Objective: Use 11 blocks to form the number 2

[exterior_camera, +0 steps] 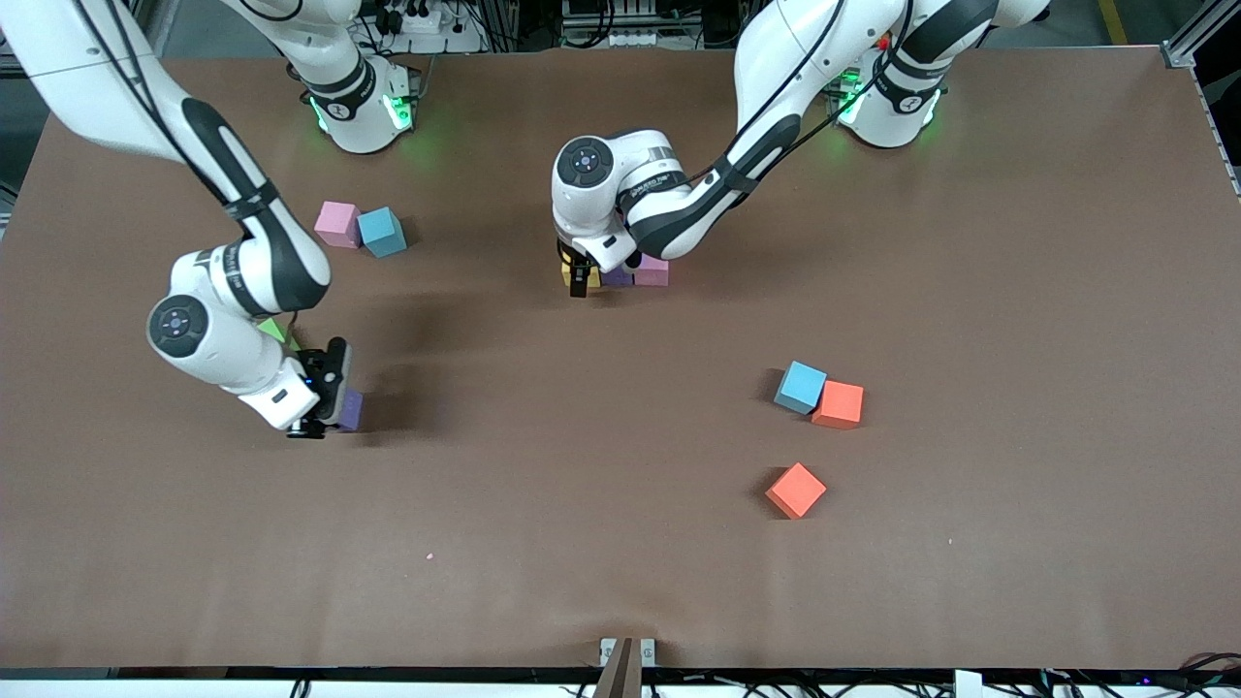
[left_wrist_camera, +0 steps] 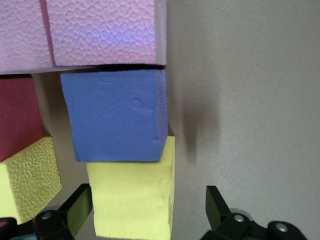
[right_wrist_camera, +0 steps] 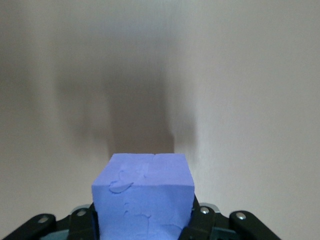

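- Brown matte surface (exterior_camera: 620, 543) carries scattered foam cubes and a small cluster started near the middle of its top edge, between the two arm bases.
- That cluster, the beginning of the number 2 (exterior_camera: 620, 274), shows pink, purple and yellow cubes touching; the left wrist view shows pink cubes in a row, a purple foam cube (left_wrist_camera: 116, 115) against them, a yellow foam cube (left_wrist_camera: 132, 197) next in line, plus a red and a second yellow cube alongside.
- Left claw (left_wrist_camera: 149, 210) sits low over the yellow cube, fingers apart on either side of it and not pressing it.
- Right claw (right_wrist_camera: 145, 225) is clamped on a second purple foam cube (right_wrist_camera: 143, 192), over the surface toward the right arm's end, with a green cube (exterior_camera: 274, 330) just beside the arm.
- Loose stock: a pink and a light blue cube (exterior_camera: 382, 232) touching near the right arm's base; a light blue and an orange cube (exterior_camera: 838, 404) touching toward the left arm's end, and one orange-red cube (exterior_camera: 796, 490) nearer the bottom edge.
- Judgement: the digit is roughly half built. To do this step well, the left claw should rise straight up so the yellow cube is not dragged, and the right should bring its cube in squarely, flush to its neighbour.
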Controlling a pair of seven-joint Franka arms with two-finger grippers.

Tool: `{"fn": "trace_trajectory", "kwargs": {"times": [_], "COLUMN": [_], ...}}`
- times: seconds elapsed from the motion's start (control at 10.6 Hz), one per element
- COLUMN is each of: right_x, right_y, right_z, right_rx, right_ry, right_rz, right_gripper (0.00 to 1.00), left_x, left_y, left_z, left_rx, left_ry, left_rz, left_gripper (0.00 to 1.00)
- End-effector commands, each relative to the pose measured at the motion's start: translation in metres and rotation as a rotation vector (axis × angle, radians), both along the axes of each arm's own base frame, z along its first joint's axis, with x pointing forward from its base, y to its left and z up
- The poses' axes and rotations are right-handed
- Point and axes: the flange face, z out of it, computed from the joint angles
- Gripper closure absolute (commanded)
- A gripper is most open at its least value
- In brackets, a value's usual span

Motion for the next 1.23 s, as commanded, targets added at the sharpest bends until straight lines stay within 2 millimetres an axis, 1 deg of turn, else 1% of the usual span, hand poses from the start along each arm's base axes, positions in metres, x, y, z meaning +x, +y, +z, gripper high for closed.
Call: {"fn": "trace_trajectory", "kwargs": {"times": [0.0, 0.09, 0.28, 0.38, 0.47, 0.66, 0.76, 0.85, 0.95, 1.04, 1.13], "right_x": [-0.005, -0.009, -0.016, -0.019, -0.023, -0.036, -0.046, -0.053, -0.063, -0.078, -0.093], "right_y": [0.005, 0.013, 0.037, 0.051, 0.066, 0.106, 0.125, 0.146, 0.171, 0.208, 0.24], "right_z": [0.01, 0.013, 0.023, 0.029, 0.032, 0.037, 0.032, 0.033, 0.031, 0.033, 0.032], "right_rx": [-0.001, -0.01, -0.02, -0.016, -0.017, -0.025, -0.009, 0.012, 0.017, 0.023, 0.029], "right_ry": [0.004, 0.031, 0.056, 0.05, 0.055, 0.074, 0.096, 0.112, 0.121, 0.115, 0.115], "right_rz": [-0.07, -0.111, -0.217, -0.252, -0.293, -0.405, -0.464, -0.525, -0.584, -0.646, -0.726], "right_gripper": [0.67, 0.67, 0.65, 0.66, 0.67, 0.67, 0.66, 0.66, 0.66, 0.66, 0.66], "left_x": [0.005, 0.015, 0.025, 0.043, 0.067, 0.108, 0.132, 0.153, 0.17, 0.189, 0.202], "left_y": [0.004, 0.009, 0.017, 0.03, 0.05, 0.089, 0.111, 0.135, 0.157, 0.181, 0.198], "left_z": [0.027, 0.038, 0.063, 0.078, 0.09, 0.107, 0.112, 0.115, 0.115, 0.115, 0.117], "left_rx": [-0.003, -0.006, -0.023, -0.039, -0.057, -0.07, -0.074, -0.071, -0.07, -0.079, -0.084], "left_ry": [-0.041, -0.049, -0.03, -0.012, 0.006, 0.011, 0.004, -0.007, -0.02, -0.035, -0.053], "left_rz": [0.005, 0.02, 0.035, 0.047, 0.09, 0.08, 0.098, 0.093, 0.036, -0.017, -0.055], "left_gripper": [0.0, 0.0, 0.0, 0.0, 0.0, 0.0, 0.0, 0.0, 0.0, 0.0, 0.0]}}
